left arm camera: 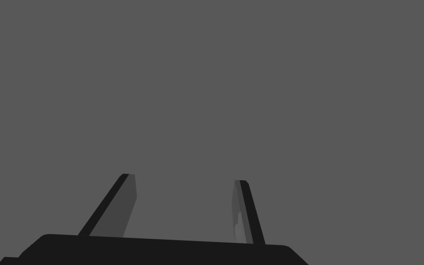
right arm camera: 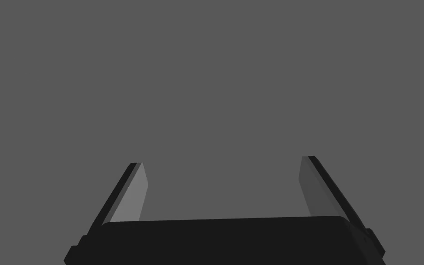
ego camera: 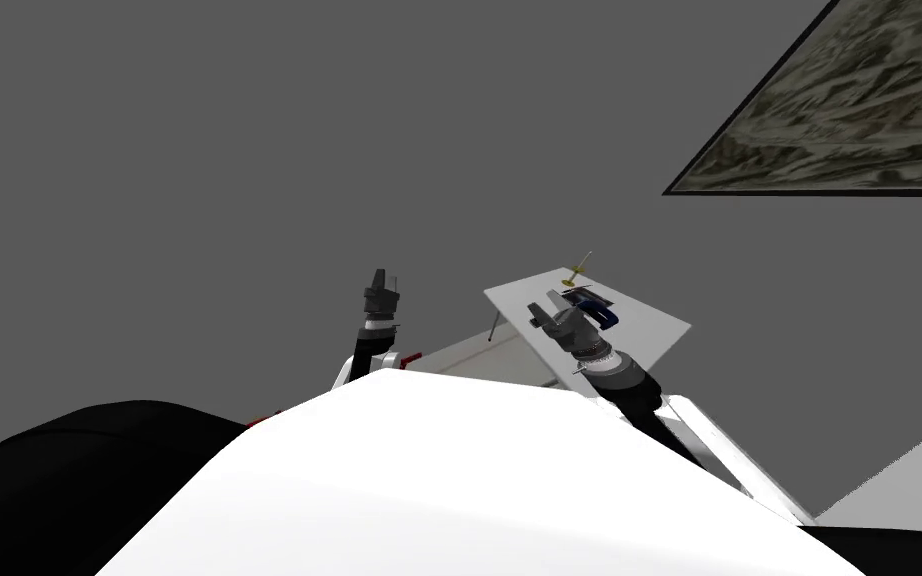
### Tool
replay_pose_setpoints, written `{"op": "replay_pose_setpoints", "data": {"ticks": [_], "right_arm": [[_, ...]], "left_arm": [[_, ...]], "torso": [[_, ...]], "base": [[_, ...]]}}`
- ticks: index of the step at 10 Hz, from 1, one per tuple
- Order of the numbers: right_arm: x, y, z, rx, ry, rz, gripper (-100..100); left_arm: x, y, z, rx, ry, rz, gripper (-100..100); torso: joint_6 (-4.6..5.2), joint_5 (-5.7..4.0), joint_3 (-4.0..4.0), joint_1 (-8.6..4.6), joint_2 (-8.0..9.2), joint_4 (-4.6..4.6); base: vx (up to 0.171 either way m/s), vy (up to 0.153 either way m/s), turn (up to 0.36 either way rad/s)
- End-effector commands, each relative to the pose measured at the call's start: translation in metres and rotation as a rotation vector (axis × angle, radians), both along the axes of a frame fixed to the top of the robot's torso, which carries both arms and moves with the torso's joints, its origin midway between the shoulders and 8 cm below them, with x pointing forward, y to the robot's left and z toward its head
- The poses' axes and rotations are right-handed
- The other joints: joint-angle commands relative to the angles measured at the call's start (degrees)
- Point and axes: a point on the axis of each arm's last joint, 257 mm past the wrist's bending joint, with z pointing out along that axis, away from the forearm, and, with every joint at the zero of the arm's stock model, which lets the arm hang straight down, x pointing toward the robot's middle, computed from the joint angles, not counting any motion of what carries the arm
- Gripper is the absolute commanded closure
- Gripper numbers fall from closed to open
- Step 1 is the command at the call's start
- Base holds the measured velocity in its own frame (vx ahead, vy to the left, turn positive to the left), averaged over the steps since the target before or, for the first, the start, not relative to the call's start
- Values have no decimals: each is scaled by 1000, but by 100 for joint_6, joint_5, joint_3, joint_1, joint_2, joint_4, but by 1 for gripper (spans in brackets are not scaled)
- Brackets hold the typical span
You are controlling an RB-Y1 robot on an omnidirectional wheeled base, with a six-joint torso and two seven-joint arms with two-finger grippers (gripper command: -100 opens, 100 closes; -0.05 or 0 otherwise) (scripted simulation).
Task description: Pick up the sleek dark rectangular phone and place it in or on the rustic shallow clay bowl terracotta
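Right gripper (ego camera: 545, 305) hangs spread wide and empty at the near edge of a small pale table (ego camera: 654, 325).

What I take for the phone (ego camera: 589, 300) is the small dark, partly blue shape on that table, just beyond this gripper's tips and too small to outline surely; a thin yellowish item (ego camera: 579, 268) sits near it toward the far edge. Judged as a flat slab, the phone should be light, stiff and smooth-faced, so slippery. It is best pinched across its narrow width, midway along the long edges, with the blades brought down to the tabletop. Left gripper (left arm camera: 184, 177), raised well apart from the table, is parted too, with nothing between its fingers.
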Motion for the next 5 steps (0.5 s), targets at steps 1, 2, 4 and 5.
{"op": "replay_pose_setpoints", "data": {"ticks": [1, 2, 4, 5], "right_arm": [[0, 3, -10, -57, 12, 4, -100], [0, 2, -28, -137, 34, 2, -100], [-1, 1, -50, -232, 58, 7, -100], [-1, 2, -51, -243, 57, 10, -100]], "left_arm": [[0, 0, 0, 0, 0, 0, 0], [0, 0, 0, 0, 0, 0, 0], [0, 0, 0, 0, 0, 0, 0], [0, 0, 0, 0, 0, 0, 0]], "torso": [[0, 0, 0, 0, 0, 0], [4, 0, -1, 0, -1, 0], [5, 0, -2, -1, -4, -1], [1, -1, -3, -1, -5, -1]], "base": [[-5, -6, 135], [-2, -3, 273], [1, -7, 198], [2, -10, 149]]}}
